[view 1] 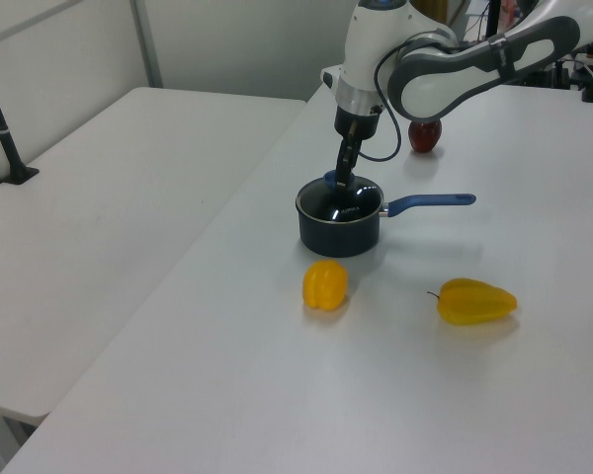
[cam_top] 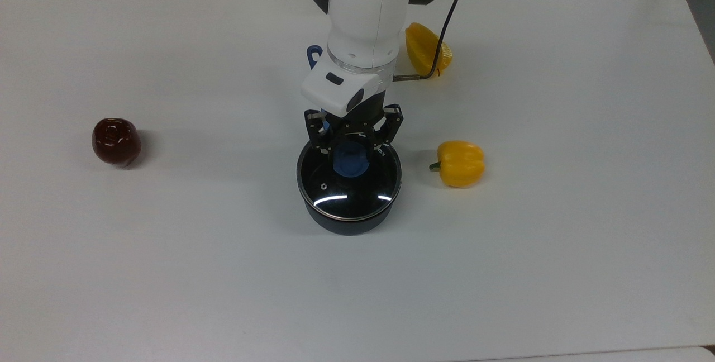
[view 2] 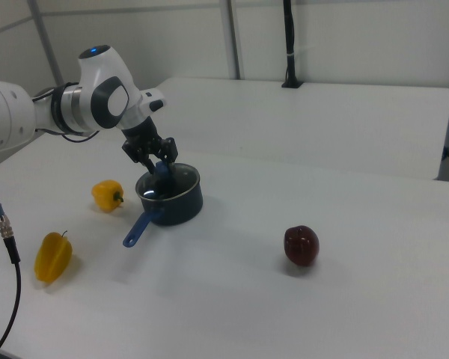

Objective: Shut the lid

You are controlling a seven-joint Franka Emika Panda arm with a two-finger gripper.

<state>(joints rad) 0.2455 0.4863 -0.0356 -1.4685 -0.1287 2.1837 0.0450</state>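
Pincer (cam_top: 351, 156) clenched on blue knob of lid (cam_top: 349, 194) atop black saucepan (view 1: 339, 229); no legible writing.

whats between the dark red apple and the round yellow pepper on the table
In the top view, the black saucepan sits between the apple and the round yellow pepper, with the glass lid on it and the gripper at its blue knob.

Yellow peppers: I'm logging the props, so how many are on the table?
2. One pepper lies beside the pot, on the top view's right. The other pepper lies farther back, partly behind the arm's cable.
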